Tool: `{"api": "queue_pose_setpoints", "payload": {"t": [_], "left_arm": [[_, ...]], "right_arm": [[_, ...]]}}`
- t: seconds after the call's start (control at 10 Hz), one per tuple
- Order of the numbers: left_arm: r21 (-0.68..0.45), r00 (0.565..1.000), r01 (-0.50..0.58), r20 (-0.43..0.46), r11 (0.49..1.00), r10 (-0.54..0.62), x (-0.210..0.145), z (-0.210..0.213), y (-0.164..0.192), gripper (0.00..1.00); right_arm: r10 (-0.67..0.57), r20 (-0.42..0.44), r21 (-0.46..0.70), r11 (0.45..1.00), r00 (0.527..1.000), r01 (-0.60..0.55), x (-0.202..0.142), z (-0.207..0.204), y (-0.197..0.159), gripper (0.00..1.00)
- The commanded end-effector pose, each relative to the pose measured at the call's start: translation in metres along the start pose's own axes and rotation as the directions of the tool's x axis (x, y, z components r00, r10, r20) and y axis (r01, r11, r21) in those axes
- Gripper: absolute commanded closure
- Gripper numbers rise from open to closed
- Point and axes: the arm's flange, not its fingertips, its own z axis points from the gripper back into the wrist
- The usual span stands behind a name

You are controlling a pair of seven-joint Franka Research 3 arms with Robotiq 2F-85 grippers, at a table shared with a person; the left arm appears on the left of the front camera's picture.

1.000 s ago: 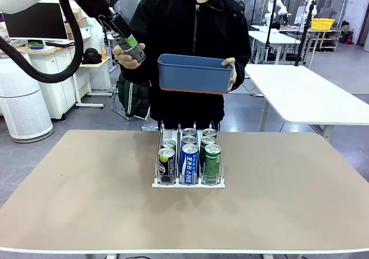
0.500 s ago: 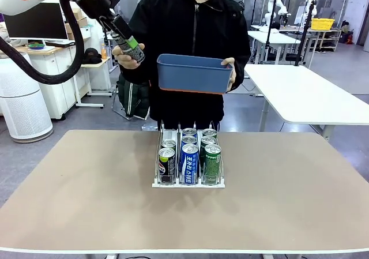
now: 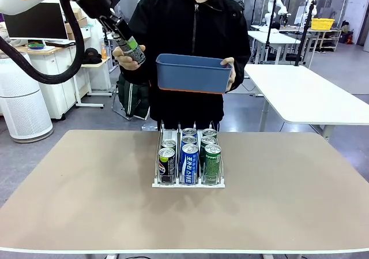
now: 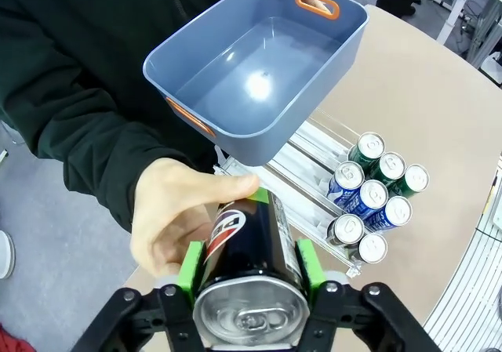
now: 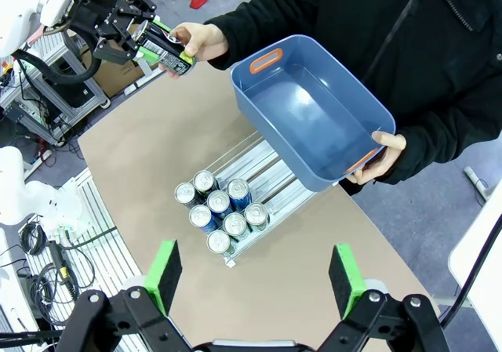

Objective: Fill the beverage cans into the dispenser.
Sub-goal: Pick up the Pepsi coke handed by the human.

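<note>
A black can [image 4: 251, 250] is clamped between the green pads of my left gripper [image 4: 249, 267], which is shut on it high above the table's far left; the person's hand [image 4: 176, 219] still holds the same can [image 3: 132, 49]. The dispenser [image 3: 188, 183] stands mid-table with several cans in its three lanes: black ones [image 3: 166, 164] left, blue-and-white [image 3: 188, 161] middle, green [image 3: 212, 162] right. From above, the right wrist view shows the dispenser [image 5: 259, 168] and my right gripper [image 5: 255, 277] open, with nothing between its fingers.
The person at the far side holds an empty blue bin [image 3: 194, 72] with orange handles in the other hand, above the table's far edge. Bare tan tabletop [image 3: 81, 184] surrounds the dispenser. A white table [image 3: 311, 92] stands at the back right.
My left gripper has shut on the black can in the person's hand. The bin has drifted slightly left. The cans in the dispenser have stayed put.
</note>
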Motion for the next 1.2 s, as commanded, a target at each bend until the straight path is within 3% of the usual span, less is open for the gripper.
{"api": "queue_pose_setpoints", "payload": {"t": [0.0, 0.6, 0.7, 1.1], "left_arm": [[-0.002, 0.999, -0.017, -0.03, 1.0, 0.017, -0.0022, 0.0018, 0.0011, 0.97], [-0.031, 0.997, -0.033, -0.068, 0.999, 0.031, 0.0005, 0.0043, -0.0001, 1.0], [-0.004, 0.999, -0.023, -0.045, 1.0, 0.023, -0.0011, 0.0021, -0.0013, 0.61], [-0.004, 0.999, -0.023, -0.045, 1.0, 0.023, -0.0011, 0.0021, -0.0013, 0.61]], "right_arm": [[0.002, -0.001, 0.001, 1.0, 1.0, -0.002, 0.0, 0.0012, 0.0007, 0.0], [0.002, -0.001, 0.001, 1.0, 1.0, -0.002, 0.0, 0.0012, 0.0007, 0.0], [0.002, -0.001, 0.001, 1.0, 1.0, -0.002, 0.0, 0.0012, 0.0007, 0.0], [0.002, -0.001, 0.001, 1.0, 1.0, -0.002, 0.0, 0.0012, 0.0007, 0.0]]}}
